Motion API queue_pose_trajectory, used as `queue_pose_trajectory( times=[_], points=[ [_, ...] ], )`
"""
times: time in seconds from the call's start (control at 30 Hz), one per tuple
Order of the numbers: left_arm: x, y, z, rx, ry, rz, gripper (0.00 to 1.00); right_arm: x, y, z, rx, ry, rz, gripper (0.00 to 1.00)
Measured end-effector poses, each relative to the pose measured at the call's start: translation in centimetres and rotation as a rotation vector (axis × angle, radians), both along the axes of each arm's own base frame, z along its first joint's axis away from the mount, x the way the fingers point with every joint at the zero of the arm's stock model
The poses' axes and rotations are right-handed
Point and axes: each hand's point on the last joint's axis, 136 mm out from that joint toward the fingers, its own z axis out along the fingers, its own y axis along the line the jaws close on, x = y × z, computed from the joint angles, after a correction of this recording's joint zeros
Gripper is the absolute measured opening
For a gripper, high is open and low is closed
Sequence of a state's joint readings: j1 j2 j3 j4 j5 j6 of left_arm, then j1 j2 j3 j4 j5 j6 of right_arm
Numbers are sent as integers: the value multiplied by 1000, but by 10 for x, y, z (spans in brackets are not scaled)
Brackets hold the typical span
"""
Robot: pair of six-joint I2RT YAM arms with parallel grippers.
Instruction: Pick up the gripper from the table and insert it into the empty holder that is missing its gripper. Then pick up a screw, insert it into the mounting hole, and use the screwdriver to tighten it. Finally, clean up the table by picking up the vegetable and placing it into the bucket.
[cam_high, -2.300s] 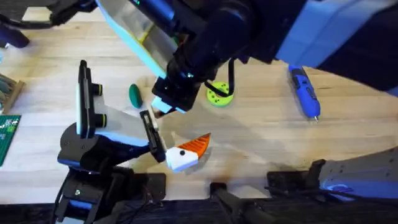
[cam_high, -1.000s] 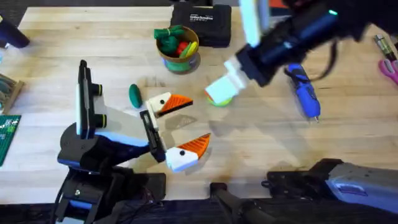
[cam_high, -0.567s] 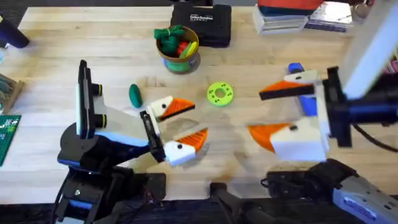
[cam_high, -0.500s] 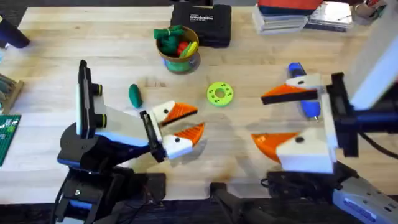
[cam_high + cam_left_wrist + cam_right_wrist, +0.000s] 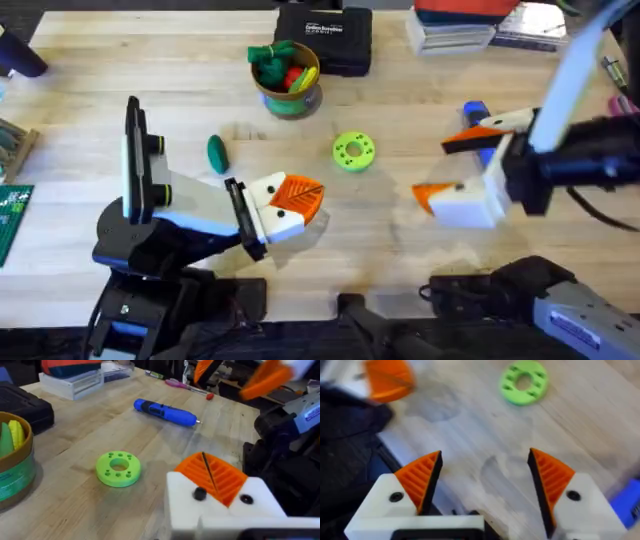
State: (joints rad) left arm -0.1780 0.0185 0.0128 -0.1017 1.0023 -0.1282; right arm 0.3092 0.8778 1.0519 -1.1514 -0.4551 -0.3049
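My left gripper [image 5: 293,197] is shut near the table's [image 5: 420,90] front middle, its orange ribbed pads pressed together [image 5: 209,476] with nothing between them. To the right, my right gripper [image 5: 458,165] hovers open and empty [image 5: 485,480]. All the white finger blocks carry orange pads. The blue screwdriver [image 5: 478,112] lies behind the right gripper, partly covered by it [image 5: 165,412]. The dark green vegetable [image 5: 217,153] lies just behind the left gripper. The bucket [image 5: 290,98] stands farther back, holding toy vegetables. A loose gripper piece and screws are out of view.
A bright green disc with holes [image 5: 353,152] lies between the two grippers [image 5: 118,467] [image 5: 523,381]. A black case [image 5: 322,38] and stacked boxes [image 5: 480,25] line the far edge. A green circuit board [image 5: 12,220] lies at the left edge.
The right arm swung from over the left gripper back to the right side. The left gripper's fingers closed together from open.
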Motion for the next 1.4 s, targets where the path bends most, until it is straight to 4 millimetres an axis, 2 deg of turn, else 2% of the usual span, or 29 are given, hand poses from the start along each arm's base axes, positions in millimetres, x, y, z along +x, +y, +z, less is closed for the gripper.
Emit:
queue_pose_trajectory(
  times=[0.1, 0.23, 0.43, 0.53, 0.63, 0.87, 1.07, 1.23, 1.4],
  points=[
    [0, 0, 0, 0, 0, 0, 5, 28, -23, -21, -77, 76, -137, 993],
    [0, 0, 0, 0, 0, 0, 5, 70, -66, -51, -153, 163, -329, 993],
    [0, 0, 0, 0, 0, 0, 5, 120, -125, -90, -231, 186, -463, 993],
    [0, 0, 0, 0, 0, 0, 5, 140, -151, -107, -269, 170, -511, 993],
    [0, 0, 0, 0, -1, 0, 5, 149, -170, -121, -310, 170, -518, 993],
    [0, 0, 0, 0, 0, 0, 5, 165, -190, -136, -357, 130, -503, 993],
    [0, 0, 0, 0, 0, 0, 4, 171, -194, -149, -366, 142, -491, 993],
    [0, 0, 0, 0, 0, 0, 4, 178, -196, -169, -366, 166, -485, 993],
    [0, 0, 0, 0, 0, 0, 4, 177, -197, -185, -373, 204, -481, 993]
  ],
)
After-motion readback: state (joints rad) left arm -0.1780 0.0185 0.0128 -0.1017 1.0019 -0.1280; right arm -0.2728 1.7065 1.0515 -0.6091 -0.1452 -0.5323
